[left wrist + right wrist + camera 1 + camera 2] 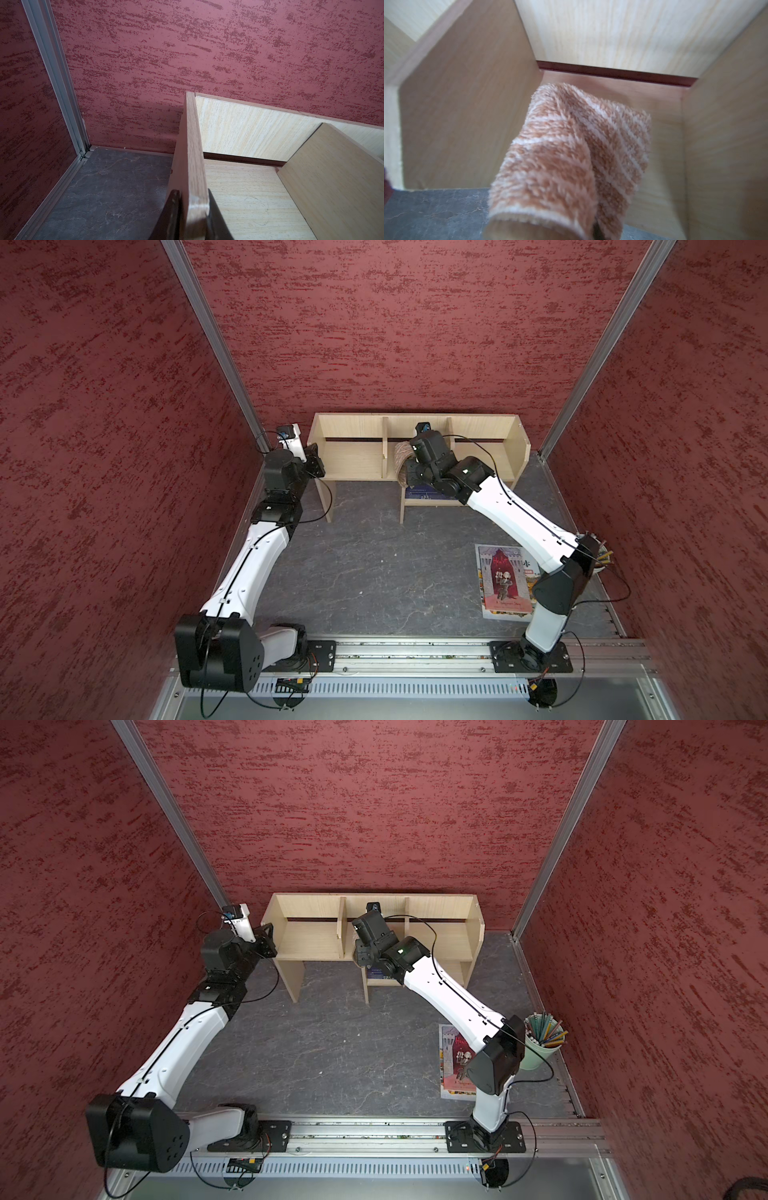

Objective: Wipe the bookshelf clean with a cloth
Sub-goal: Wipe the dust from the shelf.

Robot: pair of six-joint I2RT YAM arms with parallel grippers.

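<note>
- At 4 o'clock a picture book point(505, 580) is laid flat; its title cannot be read.
- At 12 o'clock the bookshelf point(357, 460) is pinched at its left side panel point(191, 145) by the left gripper point(193, 218).
- In the middle compartment the striped cloth point(571, 155) is clamped by the right gripper point(412, 472).

Mottled red walls point(415, 323), grey marbled floor point(374, 564).

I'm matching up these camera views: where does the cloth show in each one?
In a top view: cloth in the bookshelf's middle bay, beside a divider.
In a top view: same bay, mostly hidden behind the right arm.
Left wrist: not in it.
Right wrist: lower centre, filling it.
Shared landmark: that divider.
</note>
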